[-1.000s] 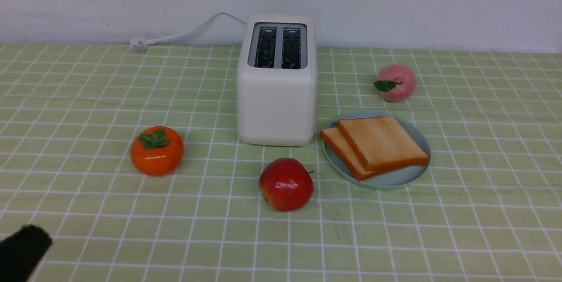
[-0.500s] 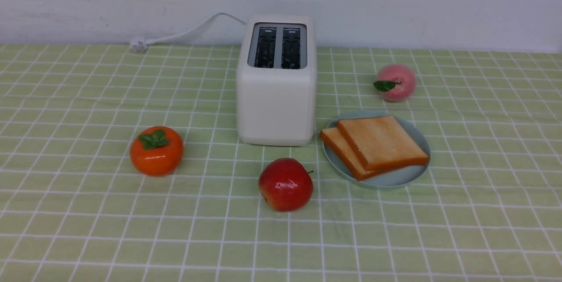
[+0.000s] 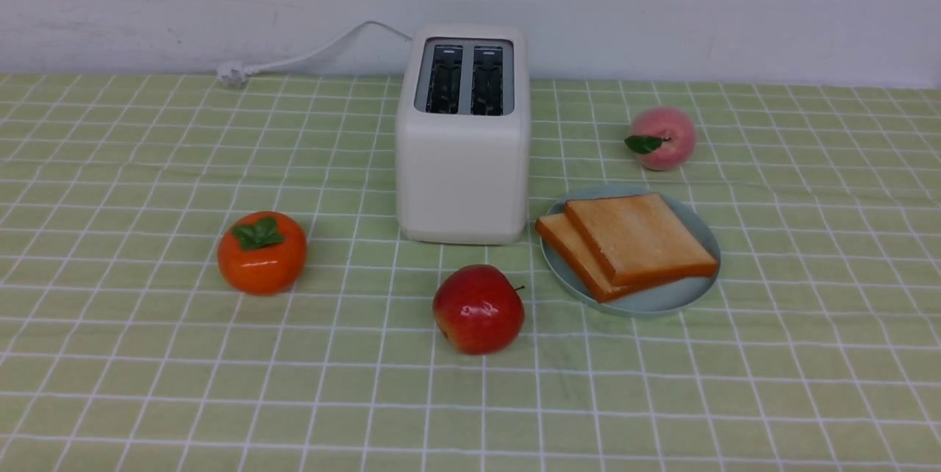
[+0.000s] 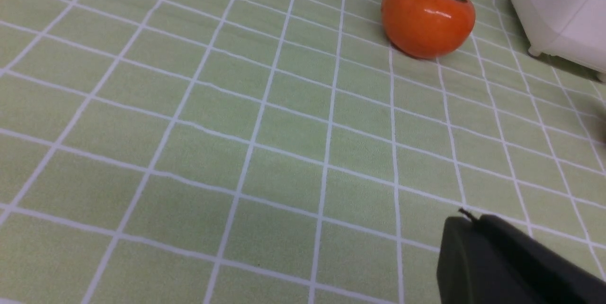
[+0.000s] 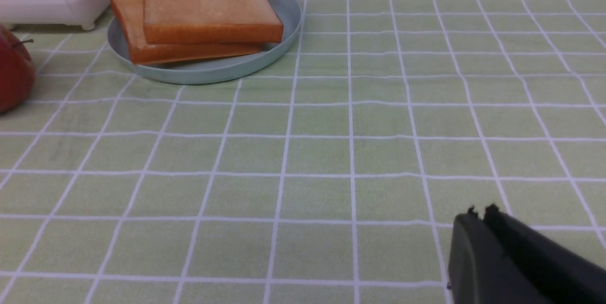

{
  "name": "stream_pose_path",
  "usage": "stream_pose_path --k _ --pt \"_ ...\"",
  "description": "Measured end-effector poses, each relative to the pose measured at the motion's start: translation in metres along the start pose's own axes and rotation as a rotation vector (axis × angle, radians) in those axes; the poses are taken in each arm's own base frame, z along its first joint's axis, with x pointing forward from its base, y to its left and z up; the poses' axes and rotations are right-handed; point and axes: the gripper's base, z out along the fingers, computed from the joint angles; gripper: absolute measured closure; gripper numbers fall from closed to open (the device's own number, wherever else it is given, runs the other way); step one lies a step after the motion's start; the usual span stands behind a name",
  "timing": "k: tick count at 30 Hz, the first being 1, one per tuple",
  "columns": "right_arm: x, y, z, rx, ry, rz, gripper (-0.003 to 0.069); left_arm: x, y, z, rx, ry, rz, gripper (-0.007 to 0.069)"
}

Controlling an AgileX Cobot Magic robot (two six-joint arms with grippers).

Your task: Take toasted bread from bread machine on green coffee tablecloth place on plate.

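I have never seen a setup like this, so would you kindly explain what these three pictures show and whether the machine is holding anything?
This is a two-armed robot at a table. One picture looks forward from between the arms; the other two come from cameras on each wrist.

On the light green checked tablecloth stands a white boxy toaster, both slots empty. Beside it, a round pale blue-green plate carries two golden toast slices, overlapping. Around them lie an orange persimmon, a red apple and a pink peach.

The dark shapes in the wrist views are the left gripper and right gripper. Both look shut and hold nothing.
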Motion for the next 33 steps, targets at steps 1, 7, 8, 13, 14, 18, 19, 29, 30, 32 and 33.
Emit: stream_pose_path --k 1,7,8,13,14,18,19,29,30,32,33 --pt "0.0 0.0 0.0 0.0 0.0 0.0 0.0637 0.0 0.0 0.0 0.0 0.0 0.0 0.0638" --pt "0.0 0.0 0.0 0.0 0.0 0.0 0.063 -0.0001 0.0 0.0 0.0 -0.001 0.0 0.0638" --pt "0.0 0.0 0.0 0.0 0.0 0.0 0.0629 -0.0001 0.0 0.0 0.0 -0.001 0.0 0.0638" --pt "0.0 0.0 0.0 0.0 0.0 0.0 0.0627 -0.0001 0.0 0.0 0.0 -0.001 0.001 0.0636" --pt "0.0 0.0 0.0 0.0 0.0 0.0 0.0627 -0.0001 0.0 0.0 0.0 -0.001 0.001 0.0637" --pt "0.0 0.0 0.0 0.0 0.0 0.0 0.0622 -0.0001 0.0 0.0 0.0 -0.001 0.001 0.0635" --pt "0.0 0.0 0.0 0.0 0.0 0.0 0.062 -0.0001 0.0 0.0 0.0 -0.001 0.001 0.0636" --pt "0.0 0.0 0.0 0.0 0.0 0.0 0.0606 -0.0001 0.0 0.0 0.0 -0.001 0.001 0.0634" --pt "0.0 0.0 0.0 0.0 0.0 0.0 0.0606 -0.0001 0.0 0.0 0.0 -0.001 0.001 0.0633" --pt "0.0 0.0 0.0 0.0 0.0 0.0 0.0606 -0.0001 0.0 0.0 0.0 -0.001 0.001 0.0631" --pt "0.0 0.0 0.0 0.0 0.0 0.0 0.0602 -0.0001 0.0 0.0 0.0 -0.001 0.001 0.0629"
